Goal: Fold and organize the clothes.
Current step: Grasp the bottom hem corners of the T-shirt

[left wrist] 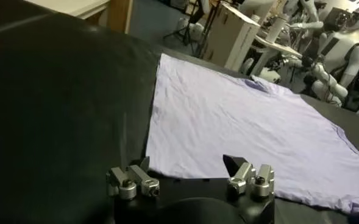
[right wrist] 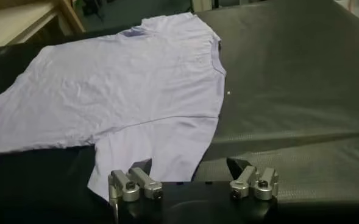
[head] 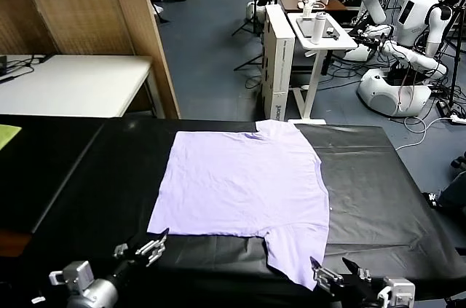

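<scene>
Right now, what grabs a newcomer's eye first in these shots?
The light lavender short-sleeved T-shirt spread flat in the middle of the black-covered table, collar toward the robot's right, one sleeve hanging toward the near edge. Next, the two open metal grippers at that near edge: the left gripper off the shirt's near-left corner, the right gripper beside the near sleeve. Behind, white humanoid robots crowd the lab floor.

Black tabletop (head: 378, 199) w/ matte cover fills the foreground. Yellow-green cloth piece (head: 9, 134) at its far left edge. White table (head: 73, 82) behind on the left, wooden panel (head: 87, 6) next to it. White cart (head: 320, 31) w/ a bottle (head: 319, 28) in the bkgd, cardboard box (head: 277, 60) just beside it. White humanoid robots (head: 408, 24) far right, blue-grey floor (head: 211, 53).
</scene>
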